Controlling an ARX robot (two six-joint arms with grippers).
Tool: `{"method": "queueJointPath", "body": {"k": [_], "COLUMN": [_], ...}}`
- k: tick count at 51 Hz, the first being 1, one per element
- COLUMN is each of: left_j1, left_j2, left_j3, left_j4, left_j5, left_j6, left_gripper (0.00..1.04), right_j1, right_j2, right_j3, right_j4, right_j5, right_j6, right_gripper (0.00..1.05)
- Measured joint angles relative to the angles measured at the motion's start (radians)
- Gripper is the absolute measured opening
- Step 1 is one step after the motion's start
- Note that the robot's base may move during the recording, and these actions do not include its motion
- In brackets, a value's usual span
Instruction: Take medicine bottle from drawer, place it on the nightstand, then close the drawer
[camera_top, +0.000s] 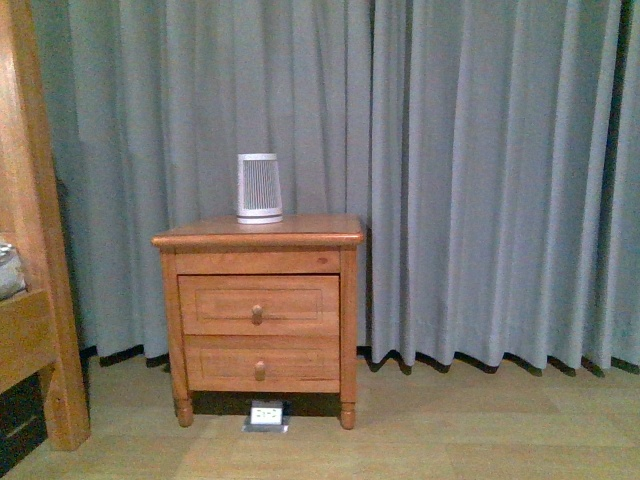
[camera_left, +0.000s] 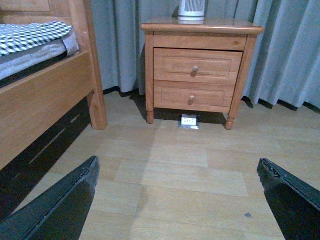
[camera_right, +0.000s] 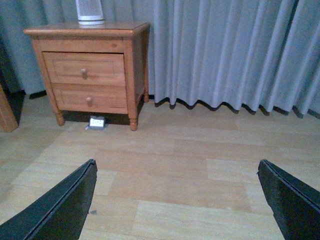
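The nightstand (camera_top: 258, 238) stands against the grey curtain; it also shows in the left wrist view (camera_left: 200, 26) and the right wrist view (camera_right: 85, 30). Its upper drawer (camera_top: 290, 304) is shut, with a small round knob (camera_top: 257, 314); it shows too in the left wrist view (camera_left: 215, 65) and the right wrist view (camera_right: 100, 68). The medicine bottle is out of view. My left gripper (camera_left: 177, 172) is open and empty above the floor, well short of the nightstand. My right gripper (camera_right: 176, 172) is open and empty, also far from it. Neither arm shows in the front view.
A white-and-grey ribbed device (camera_top: 259, 187) stands on the nightstand top. The lower drawer (camera_top: 290, 364) is shut. A floor socket (camera_top: 266, 414) sits under the cabinet. A wooden bed frame (camera_top: 30, 250) stands at the left, with checked bedding (camera_left: 30, 37). Wooden floor lies in front.
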Motion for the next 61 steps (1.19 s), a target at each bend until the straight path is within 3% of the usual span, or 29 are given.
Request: {"method": "queueJointPath", "body": {"k": [61], "left_j1": [0.0], "left_j2": [0.0], "left_j3": [0.0], "left_j4": [0.0], "left_j5": [0.0], "left_j6": [0.0], "left_gripper": [0.98], "right_j1": [0.0], "right_j2": [0.0], "right_j3": [0.0], "right_j4": [0.0], "right_j5": [0.0], "right_j6": [0.0], "right_gripper": [0.98]}}
